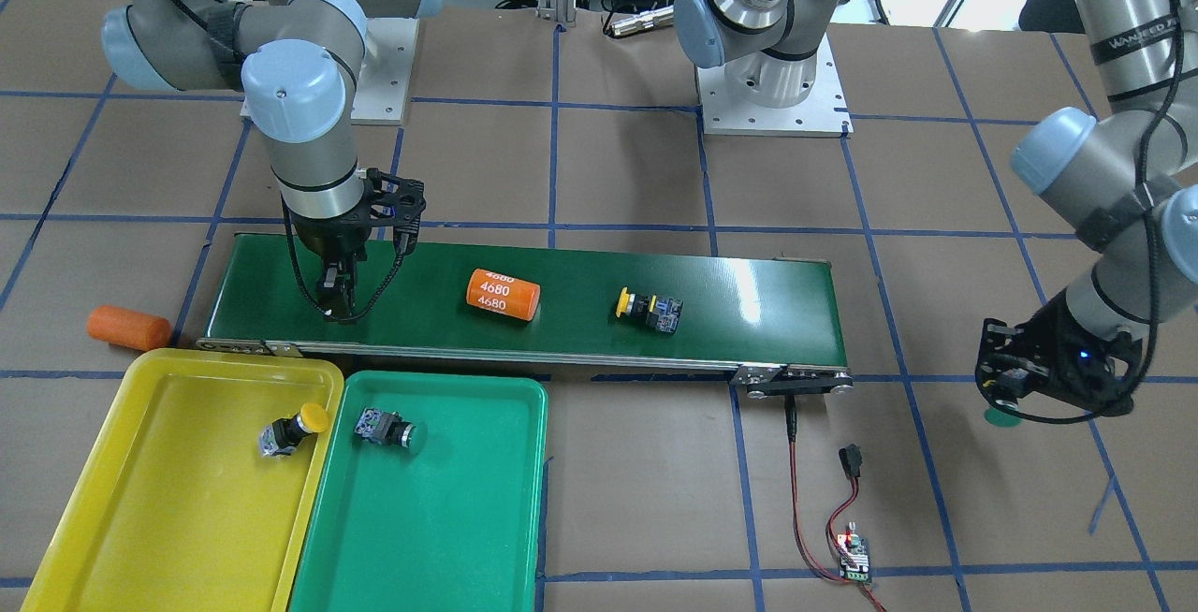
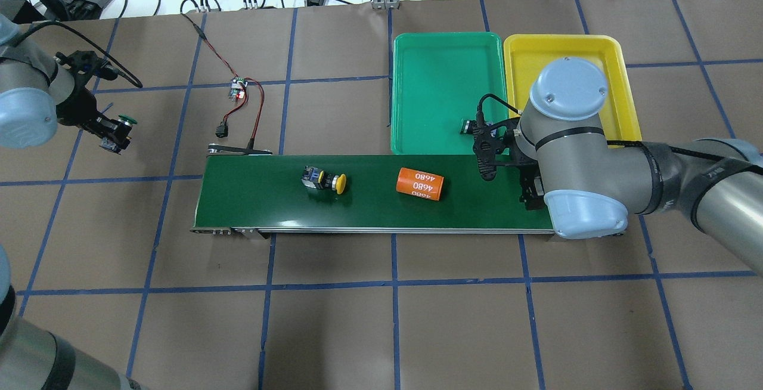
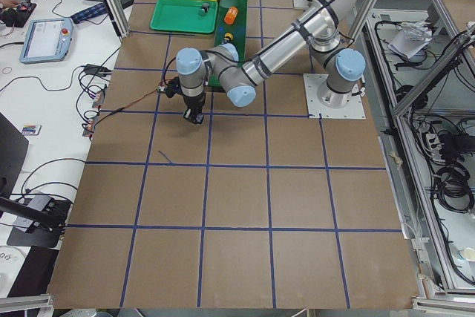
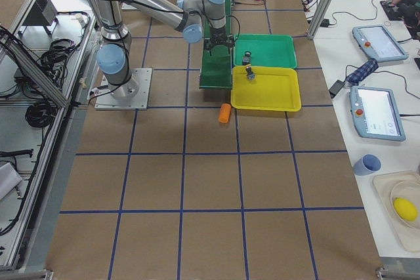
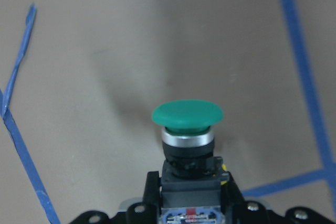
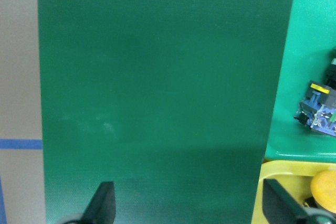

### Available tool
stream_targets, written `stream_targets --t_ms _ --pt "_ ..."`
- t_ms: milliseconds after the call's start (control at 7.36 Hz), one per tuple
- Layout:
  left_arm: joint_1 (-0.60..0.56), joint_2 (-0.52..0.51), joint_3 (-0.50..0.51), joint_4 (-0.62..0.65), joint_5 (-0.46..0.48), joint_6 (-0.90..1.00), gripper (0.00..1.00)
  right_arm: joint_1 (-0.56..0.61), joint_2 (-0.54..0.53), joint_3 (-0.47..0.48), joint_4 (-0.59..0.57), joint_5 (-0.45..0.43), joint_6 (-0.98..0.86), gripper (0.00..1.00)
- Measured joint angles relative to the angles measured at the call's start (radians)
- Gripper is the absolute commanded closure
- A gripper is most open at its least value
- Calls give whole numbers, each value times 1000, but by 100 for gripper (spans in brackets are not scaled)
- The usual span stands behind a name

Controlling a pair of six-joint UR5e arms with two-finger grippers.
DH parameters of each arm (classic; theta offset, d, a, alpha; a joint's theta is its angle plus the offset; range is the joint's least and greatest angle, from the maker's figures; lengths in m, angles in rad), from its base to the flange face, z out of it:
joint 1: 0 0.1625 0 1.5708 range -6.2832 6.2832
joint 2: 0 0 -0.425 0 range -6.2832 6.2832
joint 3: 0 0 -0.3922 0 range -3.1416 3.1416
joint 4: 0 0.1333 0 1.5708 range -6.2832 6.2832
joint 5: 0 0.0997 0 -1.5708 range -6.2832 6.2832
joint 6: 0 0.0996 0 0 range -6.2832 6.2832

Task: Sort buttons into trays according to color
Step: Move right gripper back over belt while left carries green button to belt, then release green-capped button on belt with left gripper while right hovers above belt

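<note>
My left gripper is shut on a green-capped button and holds it just above the brown table, well off the belt's end. My right gripper hangs open over the belt end nearest the trays, with only bare belt between its fingers. A yellow-capped button lies on its side mid-belt. The yellow tray holds another yellow-capped button. In the green tray lies a green-capped button.
An orange cylinder marked 4680 lies on the dark-green conveyor belt between my right gripper and the yellow button. A plain orange cylinder rests on the table beside the yellow tray. Red and black wires and a small circuit board lie near the belt's other end.
</note>
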Motion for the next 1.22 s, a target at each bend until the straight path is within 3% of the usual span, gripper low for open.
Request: stream_targets --t_ms 408,544,816,1224 --pt "-117 188 -207 62 -9 121 100 -3 -2 -6 34 71 -36 4" --pt "-147 224 -259 100 -8 155 100 -10 -4 -6 27 99 -80 0" --pt "-216 242 -310 163 11 184 100 -39 -6 -5 20 112 -119 0" --pt "-378 215 -346 241 112 224 100 -79 -8 2 34 113 -88 0"
